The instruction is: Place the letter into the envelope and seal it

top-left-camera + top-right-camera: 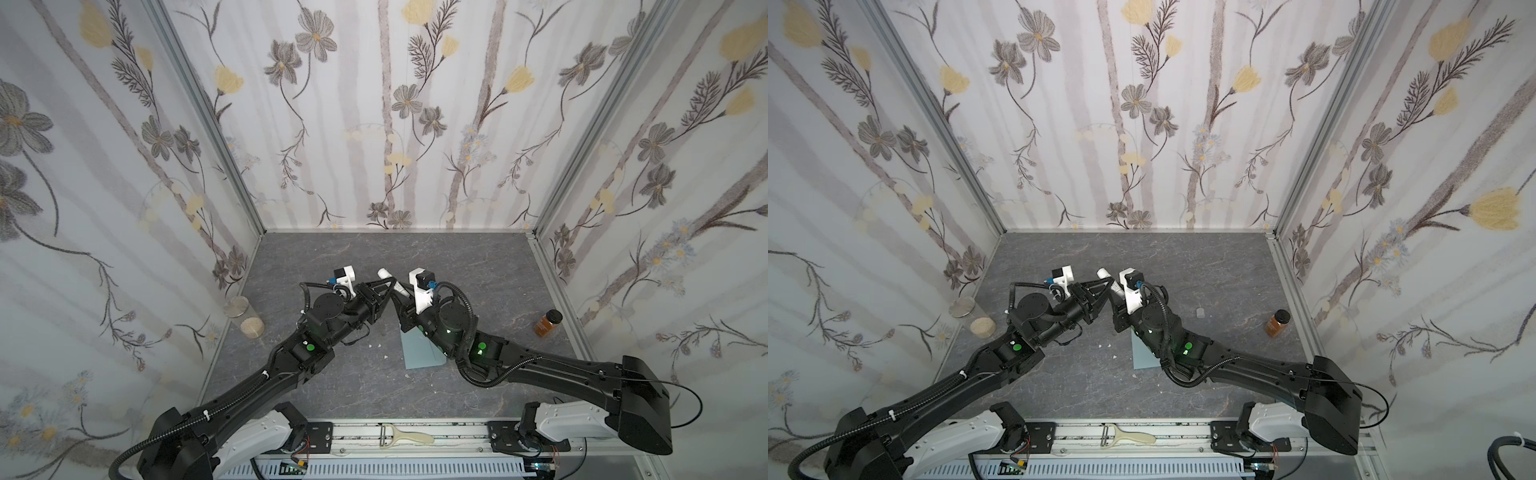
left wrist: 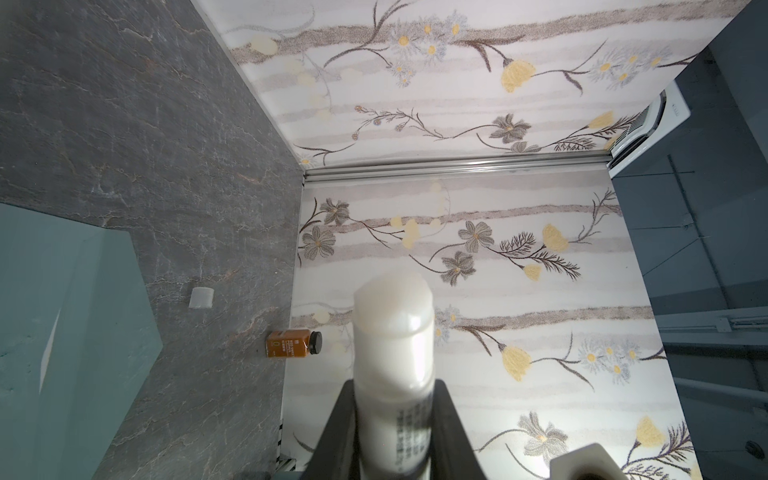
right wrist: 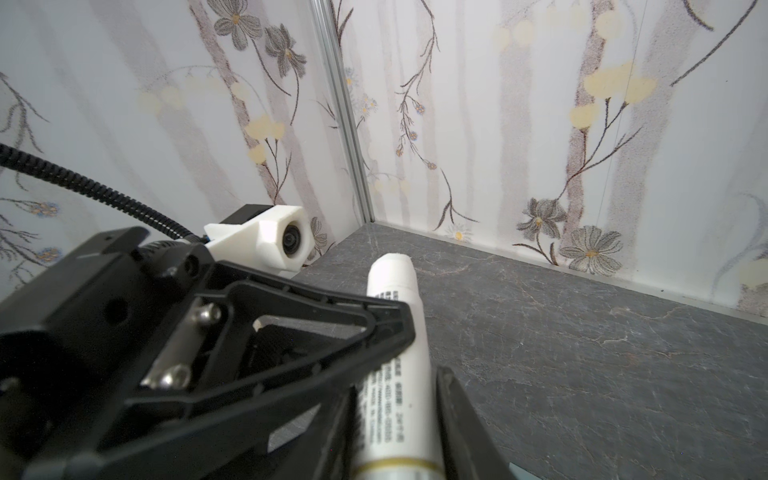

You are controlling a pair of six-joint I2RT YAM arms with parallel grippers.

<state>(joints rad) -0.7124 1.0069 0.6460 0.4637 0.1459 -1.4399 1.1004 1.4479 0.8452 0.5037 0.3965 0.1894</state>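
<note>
Noted a peeler (image 1: 405, 436) lying on the rail (image 1: 457, 434) at the near edge, outside the work. Just beyond, found the envelope (image 1: 417, 353) flat on the grey table (image 1: 345, 395), right of centre, partly under the right arm (image 1: 540, 370). In the left wrist view, made out its pointed flap (image 2: 124, 282), seemingly not yet stuck down, though hard to read. Saw no letter lying loose anywhere, so judged it already tucked inside the envelope, without any view to confirm that. Farther out, spotted a small white cap (image 1: 1200, 312) on the table to the right, a brown bottle (image 1: 548, 323) far over to the right, and a glass jar (image 1: 245, 318) far over to the left, all well apart from the envelope. Beyond those, above the table's middle, found both grippers meeting on an uncapped white glue stick (image 1: 386, 277), glue bare at its far tip. Found the left gripper (image 2: 395, 419) clamped narrow on the stick's barrel. Found the right gripper (image 3: 399, 407) set narrow around the stick's lower end, but could not tell whether pressing or merely flanking. Judged the step in hand to be readying the glue for sealing, by a handover or a twist of the base. Reckoned the next move to call for one sure hold, then bringing the tip nearer and down onto the flap's edge without shifting the envelope.
</note>
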